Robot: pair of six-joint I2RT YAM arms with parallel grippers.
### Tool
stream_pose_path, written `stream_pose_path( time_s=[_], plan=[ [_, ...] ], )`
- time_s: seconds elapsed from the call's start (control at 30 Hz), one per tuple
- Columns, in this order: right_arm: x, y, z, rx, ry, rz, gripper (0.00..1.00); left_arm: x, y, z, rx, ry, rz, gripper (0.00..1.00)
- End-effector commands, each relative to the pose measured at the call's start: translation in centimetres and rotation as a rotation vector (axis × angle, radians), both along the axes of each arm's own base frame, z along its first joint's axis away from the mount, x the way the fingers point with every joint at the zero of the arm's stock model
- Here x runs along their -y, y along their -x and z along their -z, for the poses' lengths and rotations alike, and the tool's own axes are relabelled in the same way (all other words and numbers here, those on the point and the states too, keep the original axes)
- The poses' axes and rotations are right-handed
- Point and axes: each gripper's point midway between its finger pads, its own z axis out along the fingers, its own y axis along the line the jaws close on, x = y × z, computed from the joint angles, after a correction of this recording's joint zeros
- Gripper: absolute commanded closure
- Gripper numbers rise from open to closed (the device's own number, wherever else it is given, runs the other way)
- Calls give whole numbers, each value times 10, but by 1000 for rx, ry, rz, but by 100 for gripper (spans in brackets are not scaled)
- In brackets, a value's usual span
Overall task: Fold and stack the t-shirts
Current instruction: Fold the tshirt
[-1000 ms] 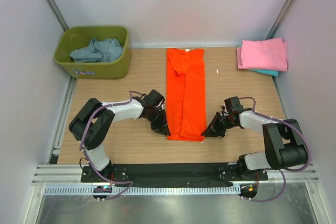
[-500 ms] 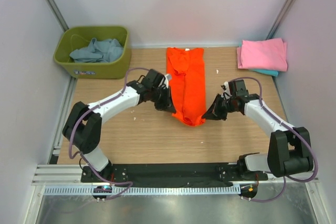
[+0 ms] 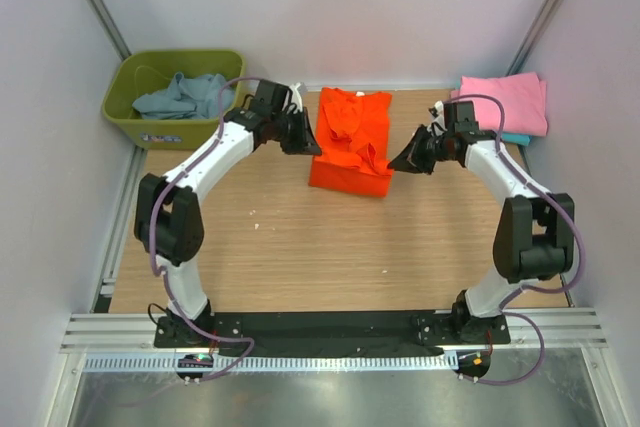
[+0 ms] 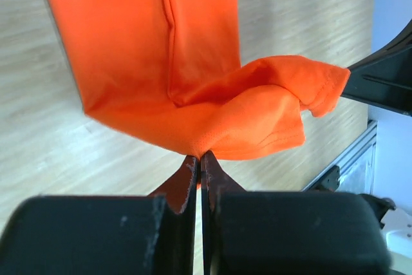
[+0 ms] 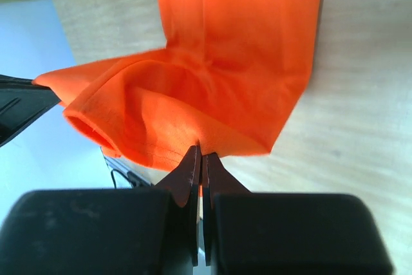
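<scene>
The orange t-shirt [image 3: 350, 142] lies at the back middle of the table, doubled over on itself. My left gripper [image 3: 308, 143] is shut on its hem corner at the left side; the left wrist view shows the orange t-shirt [image 4: 193, 49] pinched between the fingertips. My right gripper [image 3: 399, 161] is shut on the other hem corner; the right wrist view shows the orange t-shirt [image 5: 212, 69] held the same way. Both held corners hang above the shirt's upper half. A folded pink t-shirt [image 3: 502, 103] lies on a teal one [image 3: 512, 137] at the back right. A blue-grey t-shirt [image 3: 186, 95] lies crumpled in the tub.
The olive-green tub [image 3: 180, 99] stands at the back left corner. White walls and metal rails close in the table's back and sides. A small white speck [image 3: 414, 135] lies right of the orange shirt.
Both grippers have carried the shirt's bottom hem away from the near side toward the back, folding the long orange strip in half. Both arms are now stretched far out.
</scene>
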Motion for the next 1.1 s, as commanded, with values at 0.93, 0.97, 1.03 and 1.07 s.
stream_pose_path(
  time_s=[0.93,0.97,1.03,1.07],
  plan=[
    [26,-137,-13,257,133,-17,43,5,-125,-9,90,180,5,36],
    [26,-113,10,166,117,-18,43,2,-117,-6,59,182,6,35],
    [18,-84,12,93,44,-10,43,-8,-92,5,-36,182,3,35],
    [13,-60,37,10,13,-12,43,-12,-84,10,-69,181,0,36]
  ],
)
